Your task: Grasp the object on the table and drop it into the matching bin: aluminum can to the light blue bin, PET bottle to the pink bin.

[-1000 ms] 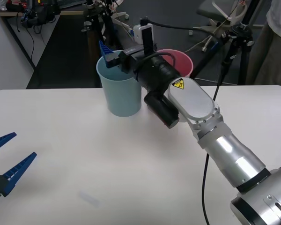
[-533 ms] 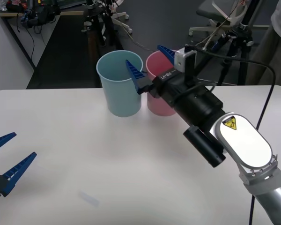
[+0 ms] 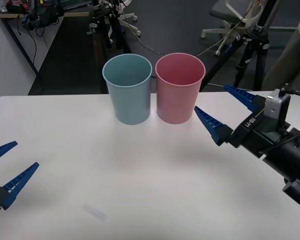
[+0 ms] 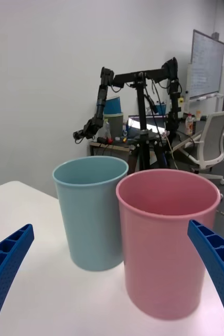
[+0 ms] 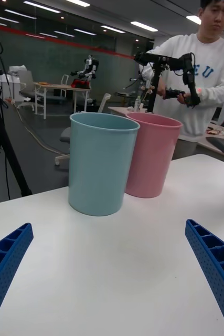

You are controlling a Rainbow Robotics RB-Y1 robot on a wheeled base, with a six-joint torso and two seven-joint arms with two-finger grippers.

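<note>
Your right gripper (image 3: 229, 114) hangs over the right side of the tabletop (image 3: 140, 170) with its blue ribbed fingers (image 3: 210, 125) spread wide apart and nothing between them, pointing toward the two bins. On the black body behind those fingers you can see a short run of white lettering, too small to read with certainty. No red can is to be seen on the tabletop or between the fingers; whether it lies inside a bin you cannot tell, since neither bin's bottom is in sight. The pink bin (image 3: 180, 87) stands upright just ahead of the right gripper, close to its nearer fingertip but not touching it, and the light blue bin (image 3: 127, 89) stands upright right beside it on the robot's left, their rims almost meeting. In the right wrist view the pink bin (image 4: 167, 241) is nearer, between the open fingers, with the light blue bin (image 4: 93, 218) beside and behind it. Your left gripper (image 3: 4, 172) waits low at the tabletop's left edge, well apart from both bins, its fingers likewise held apart and empty; from its wrist camera you see the light blue bin (image 5: 101, 163) in front of the pink bin (image 5: 151, 155). Neither bin bears any label or writing.
</note>
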